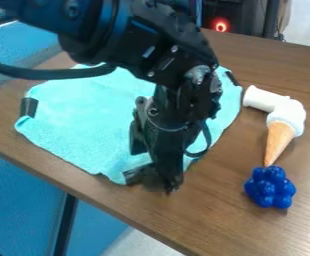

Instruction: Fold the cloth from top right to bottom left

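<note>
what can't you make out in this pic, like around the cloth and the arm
Camera view:
Cloth's far edge and part of its middle: hidden behind the arm.
Cloth by the pincer: the pincer blocks it, so whether it is gripped can't be told.
Arm's upper end: cut off by the top edge.
Table: its far right side is cut off by the right edge.

Black robot arm (107, 30), entering at the upper left and sloping toward the top centre, then bending steeply downward through the wrist (201, 82); the claw (163, 183) points down, below centre.
</note>
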Tool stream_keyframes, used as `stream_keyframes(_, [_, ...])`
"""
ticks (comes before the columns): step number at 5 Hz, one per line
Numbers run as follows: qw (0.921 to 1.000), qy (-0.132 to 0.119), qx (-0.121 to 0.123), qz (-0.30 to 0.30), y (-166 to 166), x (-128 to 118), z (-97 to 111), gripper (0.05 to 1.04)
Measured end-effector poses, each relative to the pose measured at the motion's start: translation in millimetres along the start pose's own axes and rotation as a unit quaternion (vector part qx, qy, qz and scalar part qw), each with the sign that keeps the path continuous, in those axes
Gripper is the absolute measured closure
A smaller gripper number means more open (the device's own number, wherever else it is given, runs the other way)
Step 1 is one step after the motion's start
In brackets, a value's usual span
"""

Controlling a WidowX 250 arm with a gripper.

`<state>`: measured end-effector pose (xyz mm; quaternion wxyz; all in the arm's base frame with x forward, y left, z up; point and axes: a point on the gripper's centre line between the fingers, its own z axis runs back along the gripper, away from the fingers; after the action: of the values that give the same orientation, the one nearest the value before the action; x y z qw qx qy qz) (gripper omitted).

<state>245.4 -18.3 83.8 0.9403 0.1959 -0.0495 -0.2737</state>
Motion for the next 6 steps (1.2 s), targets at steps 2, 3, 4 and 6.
stream_keyframes(2, [0.9999, 0.004, -0.013, -0.001, 0.2, -1.2, -1.9, 0.924])
stream_keyframes(3, [0.9997, -0.001, -0.023, -0.003, -1.1, -2.6, 4.1, 1.011])
stream_keyframes(4, [0.9988, -0.014, -0.047, -0.004, -0.1, -6.8, 17.8, 1.023])
stream_keyframes(6, [0.9927, -0.038, -0.105, 0.044, 31.7, -9.3, 44.0, 1.024])
